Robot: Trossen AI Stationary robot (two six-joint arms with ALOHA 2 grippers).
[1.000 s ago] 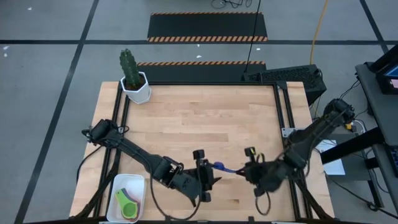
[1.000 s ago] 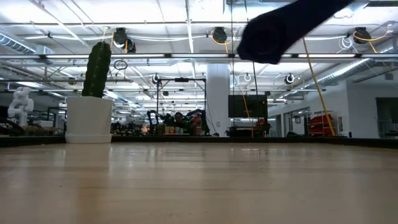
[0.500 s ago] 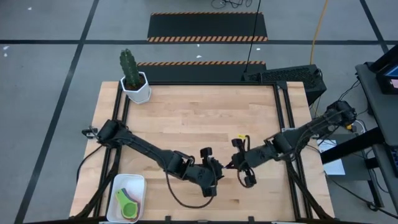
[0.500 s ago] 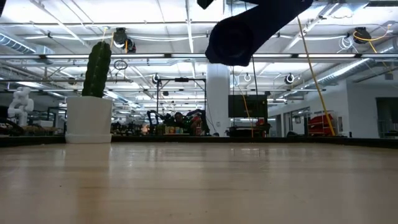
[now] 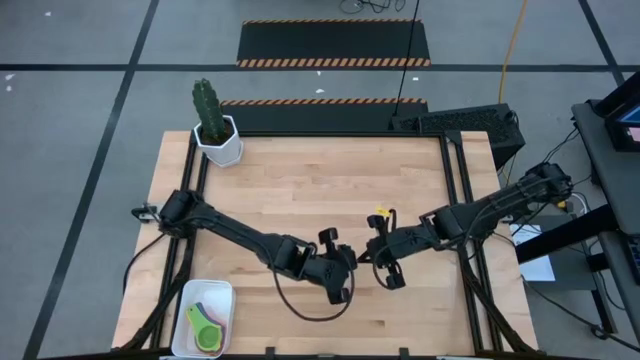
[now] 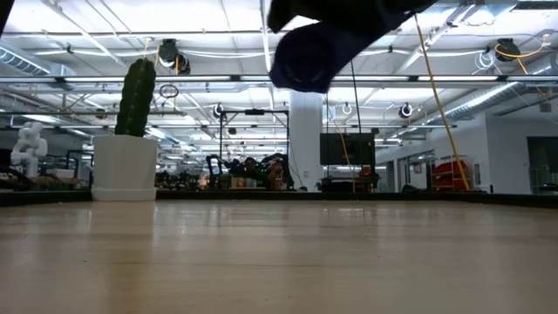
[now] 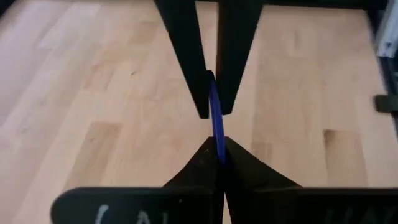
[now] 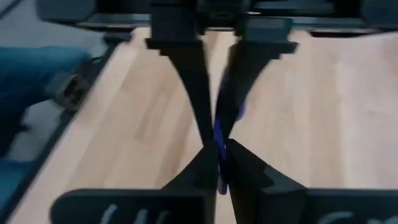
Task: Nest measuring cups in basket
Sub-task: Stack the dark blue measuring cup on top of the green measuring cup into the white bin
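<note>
- Nested so far: green cup [image 5: 207,334] on top of pink and purple cups, inside white rounded basket [image 5: 222,295], table's 7 o'clock corner.
- Mid-handover above table centre: left gripper [image 5: 345,268] and right gripper [image 5: 371,256] tip to tip, both clenched on thin dark blue cup [image 7: 215,121].
- Other cups already in the basket; none left on the table.
- Smooth plastic, matte wood tabletop [image 5: 320,180].

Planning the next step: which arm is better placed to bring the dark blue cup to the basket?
Left. The left gripper and right gripper both pinch the dark blue cup; the basket lies on the left arm's side.
</note>
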